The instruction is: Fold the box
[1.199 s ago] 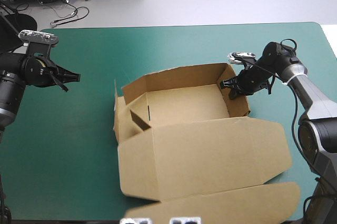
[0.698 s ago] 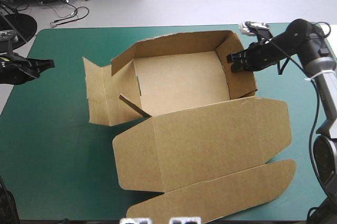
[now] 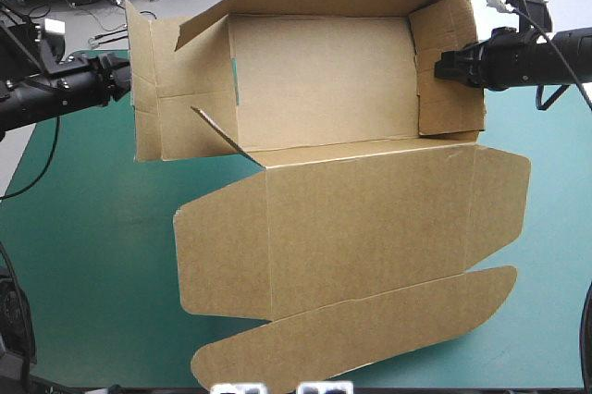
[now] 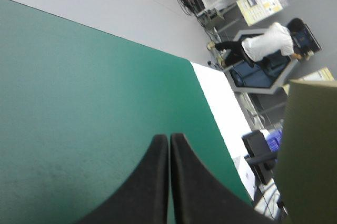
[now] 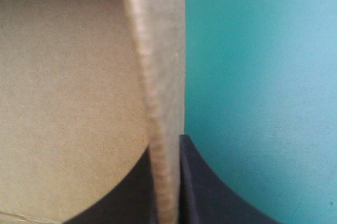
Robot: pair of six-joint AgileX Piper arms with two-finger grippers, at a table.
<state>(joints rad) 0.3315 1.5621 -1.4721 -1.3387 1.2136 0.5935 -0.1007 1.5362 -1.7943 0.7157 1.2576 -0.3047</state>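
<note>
Left black fin-fingered gripper (image 4: pixel 169 139) hangs pressed closed, while right black fin-fingered gripper (image 3: pixel 444 67) pinches the box of brown board (image 3: pixel 324 70) by one wall.

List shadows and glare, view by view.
High view: uneven light, the teal-green cover dark at left and washed pale at right; the box is darker on its inside far wall. Left wrist view: cover dims toward the left gripper, jaws shut. Right wrist view: cover evenly lit beside the wall that the right gripper clamps.
</note>
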